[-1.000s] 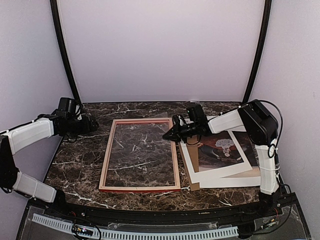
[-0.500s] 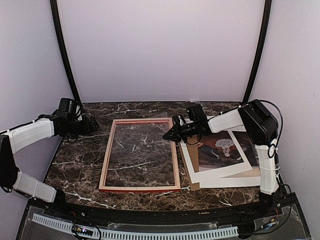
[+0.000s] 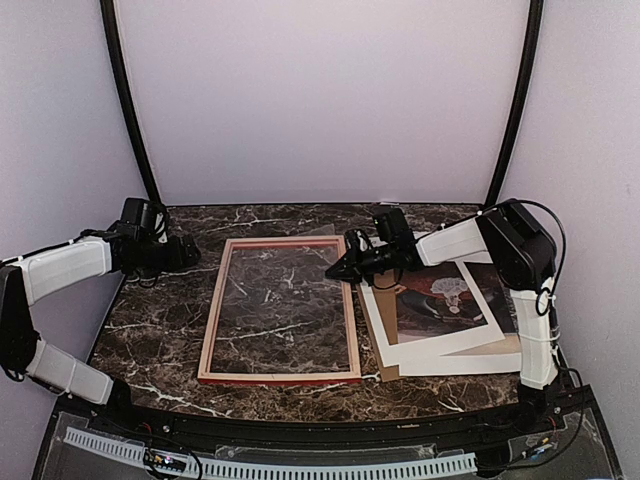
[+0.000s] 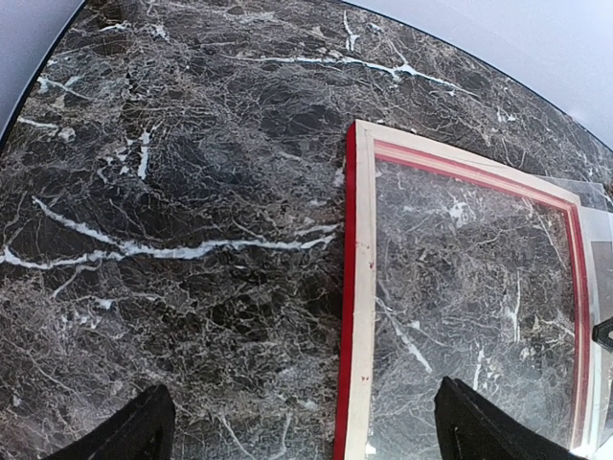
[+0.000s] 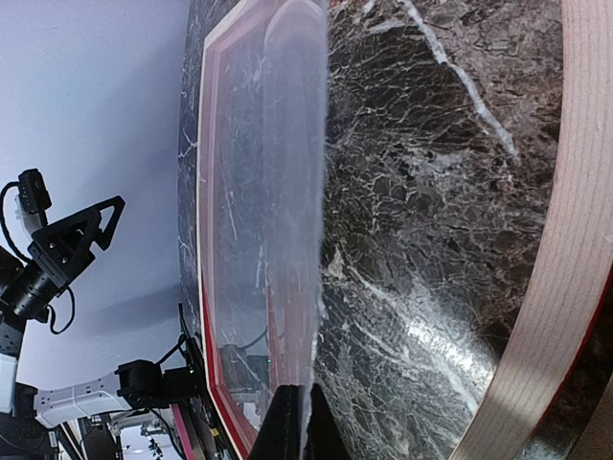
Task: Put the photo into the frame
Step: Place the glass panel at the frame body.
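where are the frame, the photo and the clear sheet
frame (image 3: pixel 280 377), top external view, on its near rail
photo (image 3: pixel 445 300), top external view, on the dark printed scene
clear sheet (image 5: pixel 287 211), right wrist view, on its hazy middle

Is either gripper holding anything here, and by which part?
The right gripper pinches the clear sheet by one edge. The left gripper is open and holds nothing.

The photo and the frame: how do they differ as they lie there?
The frame is an open pale-wood rim with marble showing through; the photo is a solid sheet, a dark picture with a white margin. The frame lies on the table; the photo lies askew over a brown board. Both are flat rectangles, side by side.
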Robot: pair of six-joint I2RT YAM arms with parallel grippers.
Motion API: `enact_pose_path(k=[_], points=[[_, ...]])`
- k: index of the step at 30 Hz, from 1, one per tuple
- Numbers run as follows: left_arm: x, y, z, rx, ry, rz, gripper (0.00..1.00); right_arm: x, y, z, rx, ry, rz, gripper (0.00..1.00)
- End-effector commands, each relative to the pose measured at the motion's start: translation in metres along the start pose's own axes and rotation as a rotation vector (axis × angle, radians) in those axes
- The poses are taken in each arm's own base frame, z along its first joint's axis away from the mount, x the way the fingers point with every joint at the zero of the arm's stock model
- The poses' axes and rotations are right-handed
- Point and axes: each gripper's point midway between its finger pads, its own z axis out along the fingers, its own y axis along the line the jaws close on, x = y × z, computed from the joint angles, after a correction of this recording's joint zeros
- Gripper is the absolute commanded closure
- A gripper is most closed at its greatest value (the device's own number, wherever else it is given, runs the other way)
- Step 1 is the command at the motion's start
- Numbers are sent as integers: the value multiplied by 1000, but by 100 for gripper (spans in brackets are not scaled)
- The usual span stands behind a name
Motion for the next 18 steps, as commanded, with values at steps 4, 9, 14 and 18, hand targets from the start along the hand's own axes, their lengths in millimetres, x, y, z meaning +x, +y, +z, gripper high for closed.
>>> enact_pose_path(k=[4,9,14,18], points=[[3,-3,1,10,-1,-1,3,-4,3,1,-13,-32,-6,100],[4,-3,1,11,0,-1,3,-3,4,0,-10,-36,-6,100],[6,-5,1,14,3,1,3,-3,4,0,-5,-39,-9,100],[5,-6,1,16,2,1,3,-3,4,-1,-2,-41,-11,100]])
